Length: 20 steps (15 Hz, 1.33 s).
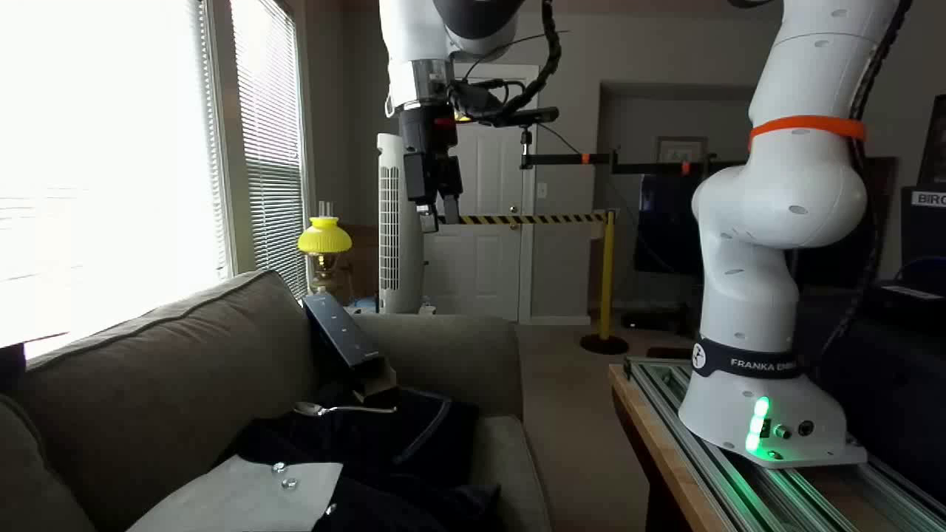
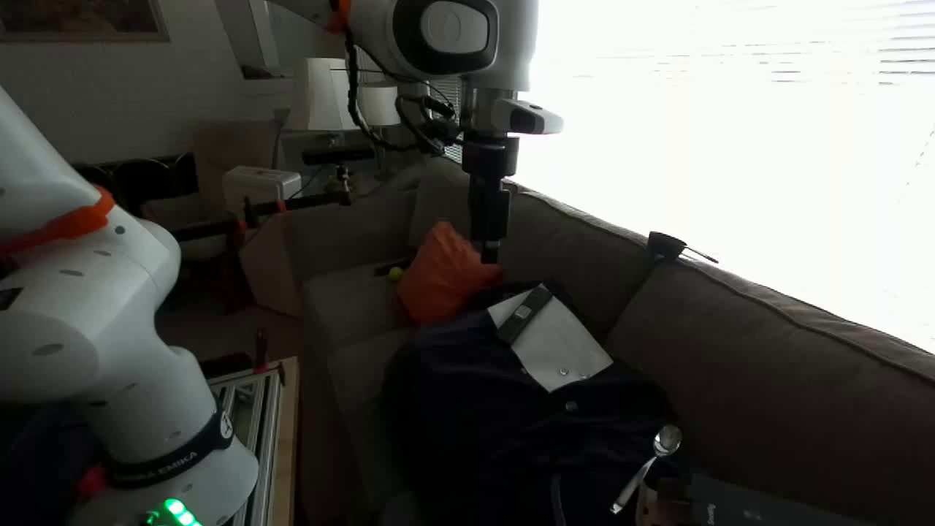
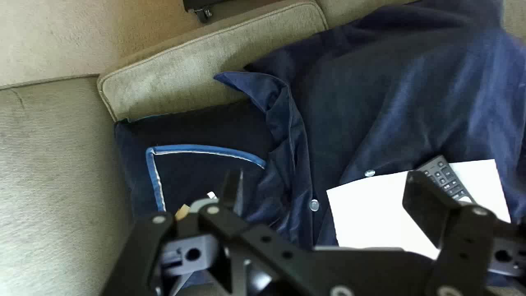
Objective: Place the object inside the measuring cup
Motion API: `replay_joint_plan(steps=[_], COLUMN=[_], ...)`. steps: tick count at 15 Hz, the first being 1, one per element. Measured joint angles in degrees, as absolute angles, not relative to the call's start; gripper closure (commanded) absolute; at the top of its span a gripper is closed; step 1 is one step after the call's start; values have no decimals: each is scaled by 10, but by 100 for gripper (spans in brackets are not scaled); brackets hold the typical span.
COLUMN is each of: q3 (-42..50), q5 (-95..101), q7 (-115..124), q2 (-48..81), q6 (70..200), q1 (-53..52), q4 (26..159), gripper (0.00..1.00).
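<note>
A dark cup with a thin handle (image 2: 663, 246), which looks like the measuring cup, sits on top of the sofa backrest in an exterior view. The task's object is not named. A silver spoon (image 1: 344, 408) lies on the dark blue cloth, also in an exterior view (image 2: 643, 467). A dark remote (image 3: 446, 176) lies on a white sheet (image 3: 378, 209), also in an exterior view (image 2: 524, 314). My gripper (image 3: 324, 193) is open, with nothing between its fingers, high above the cloth. It points down in both exterior views (image 1: 440, 214) (image 2: 489, 252).
A dark box (image 1: 344, 332) leans in the sofa corner beside the spoon. Small clear round pieces (image 3: 314, 205) lie on the cloth near the sheet. An orange bag (image 2: 442, 277) and a yellow-green ball (image 2: 395, 274) are on the sofa. The backrest (image 2: 767, 307) runs along the window.
</note>
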<state>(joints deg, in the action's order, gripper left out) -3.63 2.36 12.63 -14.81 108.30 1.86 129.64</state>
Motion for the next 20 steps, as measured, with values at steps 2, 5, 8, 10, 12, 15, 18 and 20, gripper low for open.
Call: replay_joint_plan(steps=[2,5,8,10,12,15,18,20], q3=[-36,-36,-34,-30,-26,-23,-21,-21], q5=[24,24,35,48,56,69,95,114], q7=[126,126,82,24,-35,-117,-192,-238], q2=[-148,-148,-147,-139,-117,-63,-2,33], q6=[1083,1083,1094,1113,1139,1181,1239,1281], q1=[19,19,16,14,12,9,8,8], q4=[1296,1296,1296,1293,1287,1272,1258,1257], gripper=[0,0,0,0,0,0,0,0])
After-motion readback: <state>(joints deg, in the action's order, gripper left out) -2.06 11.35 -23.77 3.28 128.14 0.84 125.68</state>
